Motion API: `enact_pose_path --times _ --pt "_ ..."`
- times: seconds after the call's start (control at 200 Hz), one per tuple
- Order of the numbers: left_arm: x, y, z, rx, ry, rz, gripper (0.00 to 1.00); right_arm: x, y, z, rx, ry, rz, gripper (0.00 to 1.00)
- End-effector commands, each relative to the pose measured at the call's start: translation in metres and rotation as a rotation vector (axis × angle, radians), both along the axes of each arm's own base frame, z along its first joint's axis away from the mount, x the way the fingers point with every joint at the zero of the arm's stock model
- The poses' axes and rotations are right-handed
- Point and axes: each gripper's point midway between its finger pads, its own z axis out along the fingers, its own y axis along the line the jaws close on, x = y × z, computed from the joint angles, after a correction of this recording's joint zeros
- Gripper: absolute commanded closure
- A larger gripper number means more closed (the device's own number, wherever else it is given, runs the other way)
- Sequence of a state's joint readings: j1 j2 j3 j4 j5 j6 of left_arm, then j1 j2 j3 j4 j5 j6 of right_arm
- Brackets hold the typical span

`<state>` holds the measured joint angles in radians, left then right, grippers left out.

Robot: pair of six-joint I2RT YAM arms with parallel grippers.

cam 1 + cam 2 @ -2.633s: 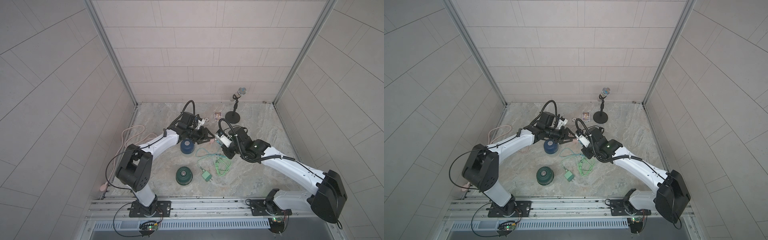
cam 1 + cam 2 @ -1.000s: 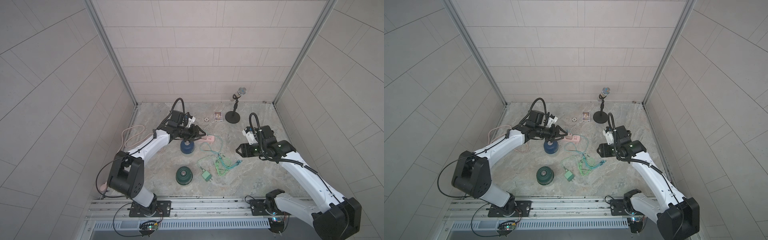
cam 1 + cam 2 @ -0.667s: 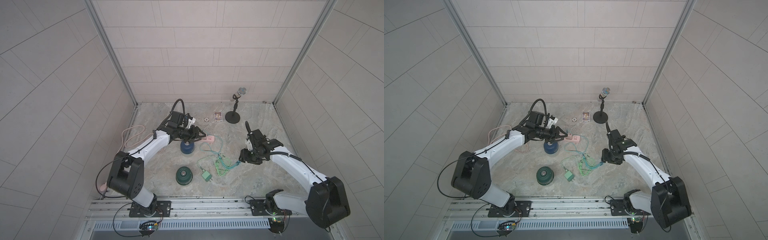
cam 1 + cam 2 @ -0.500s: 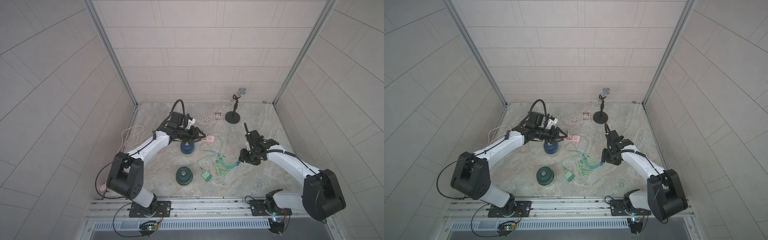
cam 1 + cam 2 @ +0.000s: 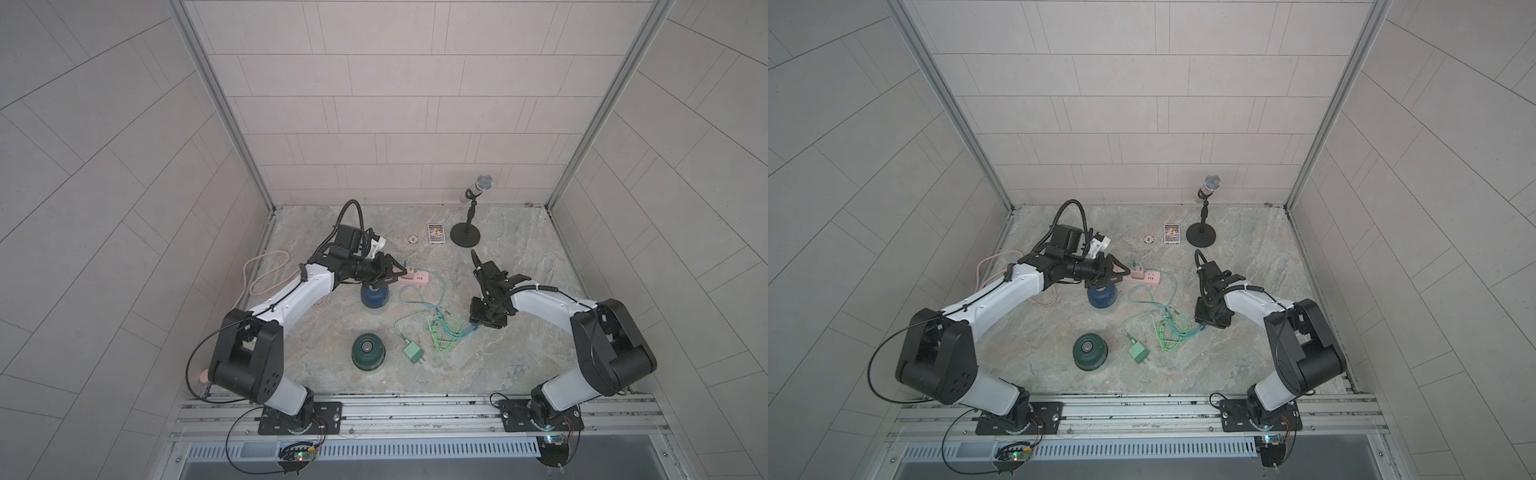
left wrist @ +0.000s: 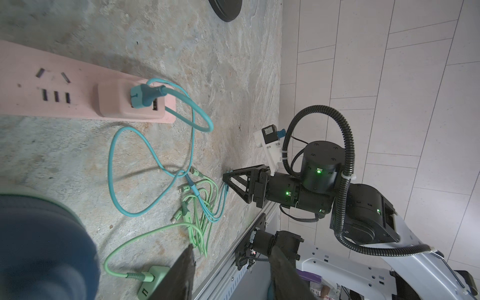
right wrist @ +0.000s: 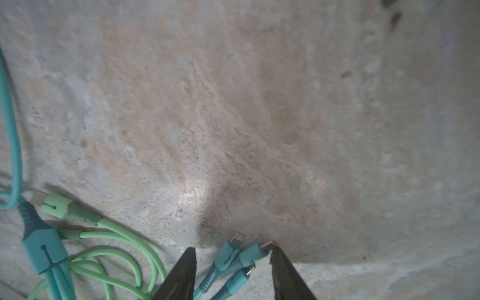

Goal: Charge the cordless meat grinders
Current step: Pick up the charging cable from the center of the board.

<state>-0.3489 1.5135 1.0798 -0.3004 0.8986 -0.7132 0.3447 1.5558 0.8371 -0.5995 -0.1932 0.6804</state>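
In both top views the dark blue grinder (image 5: 375,296) (image 5: 1101,298) stands by the pink power strip (image 5: 413,277). The dark green grinder (image 5: 368,351) stands nearer the front. My left gripper (image 5: 392,274) hovers just above the blue one, open and holding nothing (image 6: 231,259). A teal cable (image 6: 155,155) runs from a pink adapter (image 6: 122,101) plugged into the strip. Its three teal plugs (image 7: 233,255) lie on the floor between the parted fingers of my right gripper (image 7: 232,250) (image 5: 484,322), which points down. One fingertip (image 7: 275,255) touches a plug tip.
A green adapter (image 5: 413,354) with its tangled green cable (image 5: 444,336) lies beside the teal one. At the back stand a microphone on a stand (image 5: 466,237), a small card box (image 5: 436,234) and a small round disc (image 5: 412,239). The strip's pink cord (image 5: 266,274) loops at the left wall.
My right arm has come down from mid-air onto the teal cable's plug ends, and its jaws have narrowed round them. The left arm has hardly moved.
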Motion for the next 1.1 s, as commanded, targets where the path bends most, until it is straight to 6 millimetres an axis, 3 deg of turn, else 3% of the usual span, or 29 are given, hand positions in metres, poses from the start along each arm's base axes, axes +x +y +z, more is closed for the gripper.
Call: enact_pose_path --times 0.0,0.275,0.55,0.7,0.881,0.991,1.096 --pt "-0.004 0.005 0.009 -0.008 -0.039 -0.003 0.5 0.006 0.01 -0.013 -0.018 0.004 0.051 0.61" --pt "-0.005 0.015 0.01 -0.005 -0.042 0.022 0.5 0.012 0.027 -0.015 -0.064 -0.025 0.203 0.75" --pt "-0.003 0.02 0.012 -0.003 -0.046 0.036 0.49 0.028 0.06 0.011 0.027 -0.165 0.309 0.88" --pt "-0.003 0.02 0.016 -0.004 -0.056 0.04 0.49 0.036 0.071 0.039 0.083 -0.276 0.37 0.91" --pt "0.0 0.02 0.021 -0.008 -0.065 0.039 0.49 0.042 0.084 0.092 0.158 -0.459 0.478 0.91" --pt "0.003 0.019 0.023 -0.008 -0.069 0.038 0.49 0.041 0.088 0.114 0.207 -0.523 0.508 0.91" --pt "0.005 0.018 0.024 -0.013 -0.07 0.038 0.49 0.032 0.103 0.133 0.322 -0.575 0.565 0.91"
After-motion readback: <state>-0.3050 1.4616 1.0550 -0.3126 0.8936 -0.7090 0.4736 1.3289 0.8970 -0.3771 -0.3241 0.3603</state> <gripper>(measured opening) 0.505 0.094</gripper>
